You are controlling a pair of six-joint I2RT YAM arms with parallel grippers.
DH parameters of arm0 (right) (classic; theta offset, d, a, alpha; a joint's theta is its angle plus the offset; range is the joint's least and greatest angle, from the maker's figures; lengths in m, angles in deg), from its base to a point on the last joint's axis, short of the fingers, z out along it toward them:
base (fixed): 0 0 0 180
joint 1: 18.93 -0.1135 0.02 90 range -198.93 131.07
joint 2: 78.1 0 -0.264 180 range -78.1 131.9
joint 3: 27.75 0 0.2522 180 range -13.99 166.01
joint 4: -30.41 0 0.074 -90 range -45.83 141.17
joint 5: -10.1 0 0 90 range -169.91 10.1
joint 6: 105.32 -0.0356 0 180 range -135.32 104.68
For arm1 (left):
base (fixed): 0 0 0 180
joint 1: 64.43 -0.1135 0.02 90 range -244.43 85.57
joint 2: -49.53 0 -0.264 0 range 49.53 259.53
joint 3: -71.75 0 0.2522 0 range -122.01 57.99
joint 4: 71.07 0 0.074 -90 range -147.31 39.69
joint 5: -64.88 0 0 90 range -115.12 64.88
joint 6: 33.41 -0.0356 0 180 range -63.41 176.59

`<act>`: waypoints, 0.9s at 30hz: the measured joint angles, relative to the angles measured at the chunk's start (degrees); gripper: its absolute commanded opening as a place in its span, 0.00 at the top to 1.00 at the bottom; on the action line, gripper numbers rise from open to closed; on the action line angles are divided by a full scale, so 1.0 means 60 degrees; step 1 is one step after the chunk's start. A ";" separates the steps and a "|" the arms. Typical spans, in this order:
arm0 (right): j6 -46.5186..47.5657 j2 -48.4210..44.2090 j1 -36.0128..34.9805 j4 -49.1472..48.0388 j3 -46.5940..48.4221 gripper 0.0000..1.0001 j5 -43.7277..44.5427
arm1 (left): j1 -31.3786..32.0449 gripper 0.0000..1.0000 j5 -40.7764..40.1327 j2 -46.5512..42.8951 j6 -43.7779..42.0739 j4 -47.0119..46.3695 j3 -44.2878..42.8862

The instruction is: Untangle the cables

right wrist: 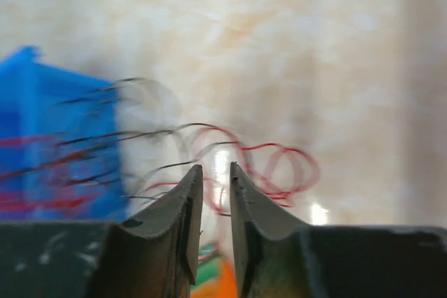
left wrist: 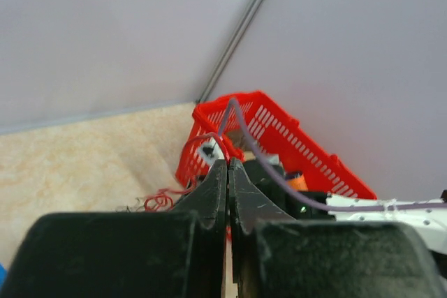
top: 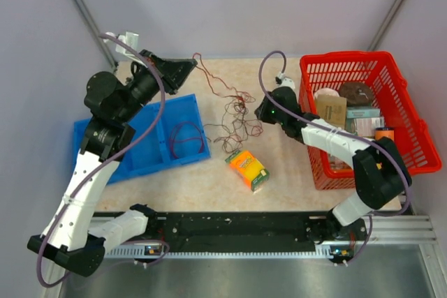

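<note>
A loose clump of thin dark red and blackish cables lies mid-table. One red strand runs up from it to my left gripper, which is raised at the back left. In the left wrist view the left gripper is shut on this red cable. My right gripper is just right of the clump. In the right wrist view it is open, with red loops and dark strands just beyond its tips. A separate red coil lies in the blue bin.
The blue bin sits at the left. A red basket holding several items stands at the right, close to the right arm. An orange and green box lies in front of the clump. Walls close the back and sides.
</note>
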 measured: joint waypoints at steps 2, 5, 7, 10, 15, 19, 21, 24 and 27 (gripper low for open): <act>0.0237 0.0149 0.0306 0.0433 0.0000 0.52 0.0397 | -0.0004 1.00 -0.0062 -0.0004 -0.0025 -0.0117 -0.0317; 0.0710 0.0390 0.0543 0.1304 -0.0011 0.39 0.0882 | -0.0011 1.00 -0.0135 -0.0091 -0.0022 -0.0634 -0.0805; 0.1104 0.0350 0.0510 0.1716 -0.0015 0.37 0.1020 | -0.0011 1.00 -0.0149 -0.0168 -0.0011 -0.0969 -0.1027; 0.1781 -0.0109 0.0510 0.1395 -0.0357 0.28 0.0386 | -0.0011 1.00 -0.0138 -0.0131 0.0102 -0.1264 -0.1144; 0.2237 -0.1534 0.0197 0.0160 -0.0783 0.25 -0.2200 | -0.0011 1.00 -0.0076 0.0113 0.0401 -0.1490 -0.1137; 0.2433 -0.1515 -0.0736 -0.0342 0.0437 0.22 -0.3351 | -0.0011 1.00 -0.0066 0.0408 0.0554 -0.1410 -0.1005; 0.2401 -0.1486 -0.1209 -0.0634 0.0980 0.21 -0.3625 | -0.0011 1.00 -0.0036 0.0459 0.0623 -0.1362 -0.0969; 0.2422 -0.1486 -0.1770 -0.0860 0.1504 0.21 -0.3453 | -0.0011 1.00 0.0015 0.0463 0.0729 -0.1370 -0.0958; 0.2579 -0.1479 -0.2076 -0.0699 0.1865 0.21 -0.2845 | -0.0011 1.00 0.0087 0.0463 0.0812 -0.1406 -0.0958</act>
